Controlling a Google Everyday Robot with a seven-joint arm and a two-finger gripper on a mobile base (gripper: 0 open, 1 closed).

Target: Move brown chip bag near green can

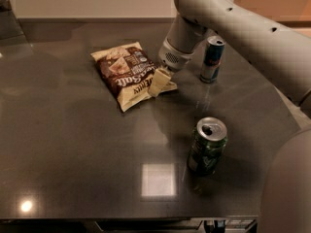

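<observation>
The gripper [160, 81] sits at the right edge of the brown chip bag [127, 74], far left on the table [73, 154]; whether it grips I cannot tell, and the whole carry to the green can [207, 146], near right and well apart, is left.

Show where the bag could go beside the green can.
Widest bare table lies left of the green can, in front of the bag. A narrower gap separates green can and blue can. Crowded: the bag's right edge, where the gripper sits.
</observation>
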